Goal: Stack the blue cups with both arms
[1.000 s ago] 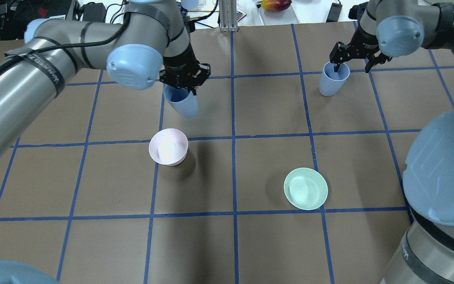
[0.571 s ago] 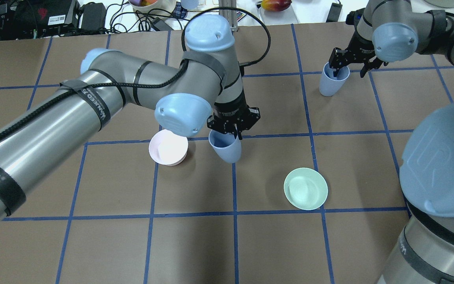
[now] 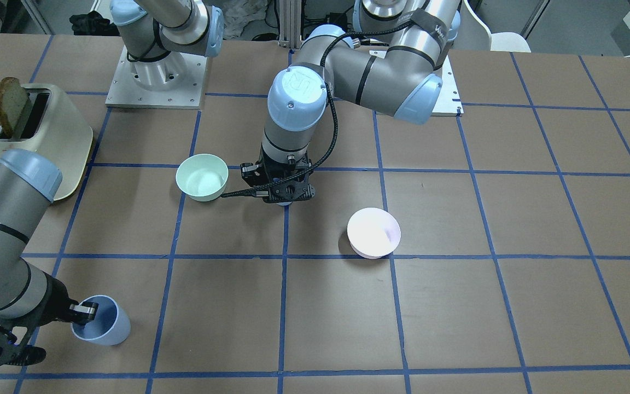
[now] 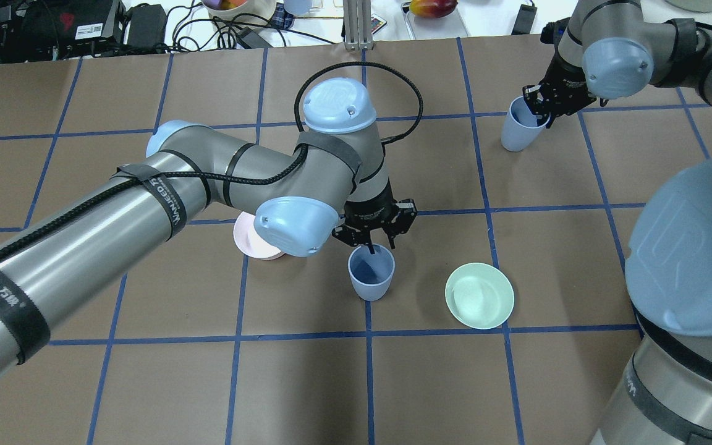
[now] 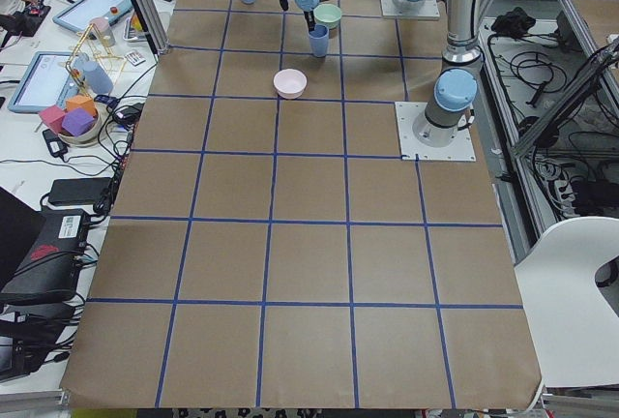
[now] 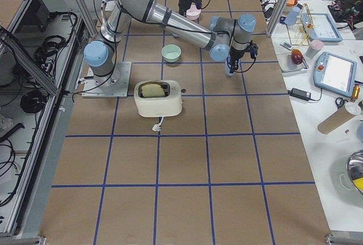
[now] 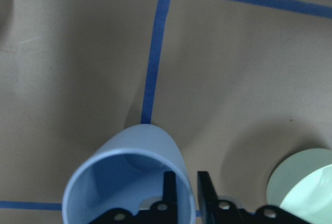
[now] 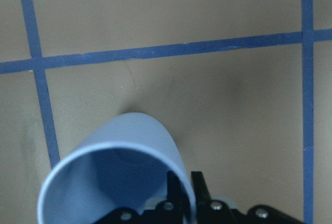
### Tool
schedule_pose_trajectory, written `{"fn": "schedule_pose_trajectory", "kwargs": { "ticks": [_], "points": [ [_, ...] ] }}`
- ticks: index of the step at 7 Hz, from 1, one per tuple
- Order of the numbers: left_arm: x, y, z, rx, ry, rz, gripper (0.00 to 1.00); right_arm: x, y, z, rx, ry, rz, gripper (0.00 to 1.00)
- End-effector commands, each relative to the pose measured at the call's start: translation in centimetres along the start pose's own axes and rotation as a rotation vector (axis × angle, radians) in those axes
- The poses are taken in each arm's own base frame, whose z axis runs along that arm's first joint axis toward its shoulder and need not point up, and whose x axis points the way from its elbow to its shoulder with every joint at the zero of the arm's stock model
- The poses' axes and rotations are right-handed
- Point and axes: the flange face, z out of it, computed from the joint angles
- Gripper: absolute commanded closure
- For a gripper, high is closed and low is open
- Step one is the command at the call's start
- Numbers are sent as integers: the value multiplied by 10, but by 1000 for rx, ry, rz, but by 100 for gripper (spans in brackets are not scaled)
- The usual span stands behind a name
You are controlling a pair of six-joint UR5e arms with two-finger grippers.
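My left gripper [image 4: 373,246] is opening at the rim of a pale blue cup [image 4: 371,273], upright between the two bowls. The cup rests on the table. In the left wrist view one finger is inside the cup [image 7: 124,177] and one outside, gripper [image 7: 184,180]. From the front the gripper [image 3: 282,192] hides most of this cup. My right gripper [image 4: 544,114] is shut on the rim of the second blue cup [image 4: 518,131] at the far right. That cup also shows in the right wrist view [image 8: 114,177] and the front view [image 3: 103,320].
A pale pink bowl [image 4: 246,241] lies partly under my left arm, left of that arm's cup. A mint-green bowl [image 4: 479,295] sits to its right. A cream toaster [image 3: 39,139] with bread stands near the right arm's base. Cables and clutter line the table's far edge.
My left arm carried its cup from the far left-middle toward the robot and right, down between the bowls, now upright. My right gripper's fingers closed on the other cup's rim.
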Motion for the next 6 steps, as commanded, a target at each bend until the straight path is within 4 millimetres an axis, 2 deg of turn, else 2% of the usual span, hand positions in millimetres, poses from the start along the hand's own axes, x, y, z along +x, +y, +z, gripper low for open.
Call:
{"fn": "schedule_pose_trajectory", "kwargs": {
  "ticks": [1, 2, 3, 4, 5, 6],
  "points": [
    [-45, -55, -113, -8, 11, -122, 0, -2, 4, -23, 6, 1, -2, 100],
    [-77, -72, -184, -43, 8, -122, 0, -12, 18, -52, -5, -2, -6, 100],
    [-111, -76, -236, -70, 0, -99, 0, -30, 41, -84, -35, -31, -16, 100],
    [-128, -69, -267, -34, 12, -31, 0, -65, 67, -109, -87, -83, 58, 100],
    [-136, -50, -278, 16, -76, 8, 0, -112, 93, -124, -122, -82, 80, 100],
    [-148, -39, -267, 64, -138, 14, 2, -152, 117, -119, -203, -60, 101, 100]
  ]
}}
